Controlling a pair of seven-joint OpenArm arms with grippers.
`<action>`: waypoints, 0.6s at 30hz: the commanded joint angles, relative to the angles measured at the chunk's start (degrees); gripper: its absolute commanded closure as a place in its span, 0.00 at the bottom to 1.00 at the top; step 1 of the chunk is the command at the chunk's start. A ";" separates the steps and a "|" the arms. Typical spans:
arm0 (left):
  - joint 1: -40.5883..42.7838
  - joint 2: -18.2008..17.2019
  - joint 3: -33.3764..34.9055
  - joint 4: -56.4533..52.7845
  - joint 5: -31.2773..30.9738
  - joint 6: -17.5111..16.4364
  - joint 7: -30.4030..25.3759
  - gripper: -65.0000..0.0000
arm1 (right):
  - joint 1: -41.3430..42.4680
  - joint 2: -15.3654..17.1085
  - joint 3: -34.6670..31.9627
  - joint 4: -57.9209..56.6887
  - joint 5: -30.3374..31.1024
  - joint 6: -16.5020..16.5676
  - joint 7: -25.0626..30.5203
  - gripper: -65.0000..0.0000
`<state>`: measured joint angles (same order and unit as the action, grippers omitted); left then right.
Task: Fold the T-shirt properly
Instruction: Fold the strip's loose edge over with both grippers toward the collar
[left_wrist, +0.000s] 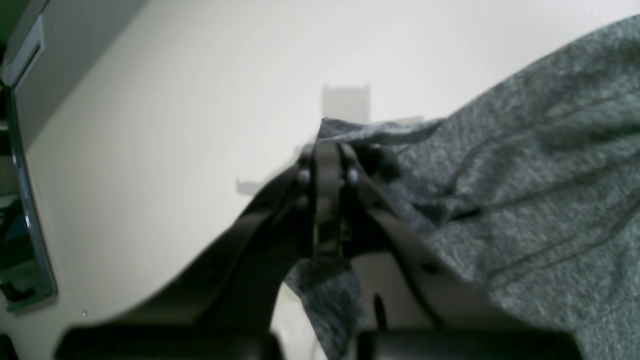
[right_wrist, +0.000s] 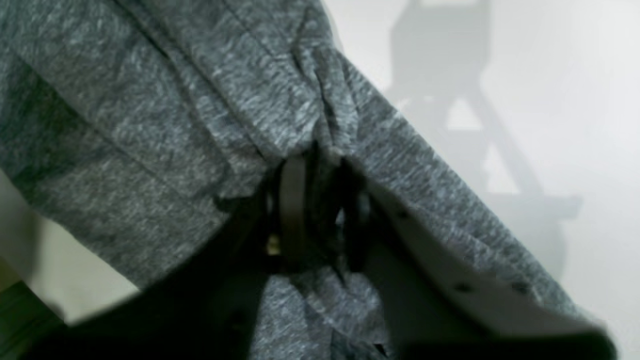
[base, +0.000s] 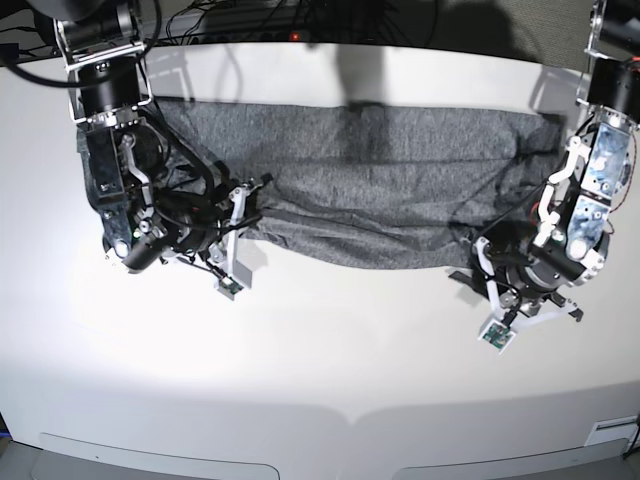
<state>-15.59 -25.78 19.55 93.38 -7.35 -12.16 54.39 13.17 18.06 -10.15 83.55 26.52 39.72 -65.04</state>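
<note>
Grippers on both arms pinch the shirt's near edge, one at each end.
Left gripper (left_wrist: 327, 165) has its jaws fully together on a fold of the T-shirt (base: 370, 180); right gripper (right_wrist: 315, 170) has its jaws nearly together, with grey cloth bunched between them. The garment lies as a long band across the far half of the white table (base: 330, 340), its long axis running side to side between the two arms; which end is the neck cannot be told. Risk, as a judgement: each grip holds only a small bunch of soft knit, so uneven pulling by the arms could slip the cloth free or skew the fold line, leaving a crooked, wrinkled fold.
</note>
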 joint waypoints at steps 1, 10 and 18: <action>-1.53 -0.59 -0.42 1.03 0.24 0.42 -0.90 1.00 | 1.62 0.52 0.35 0.76 0.28 0.28 0.68 1.00; -1.70 -0.61 -0.42 1.01 0.39 0.42 -1.81 1.00 | 6.19 0.52 0.39 0.87 0.72 0.28 0.22 1.00; -3.41 -0.94 -0.44 1.01 0.48 0.42 -0.07 1.00 | 6.88 1.51 0.39 2.75 1.46 0.28 -3.06 1.00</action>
<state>-17.21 -25.93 19.57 93.38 -7.40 -12.16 55.16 18.52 18.96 -10.15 85.08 27.35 39.75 -68.66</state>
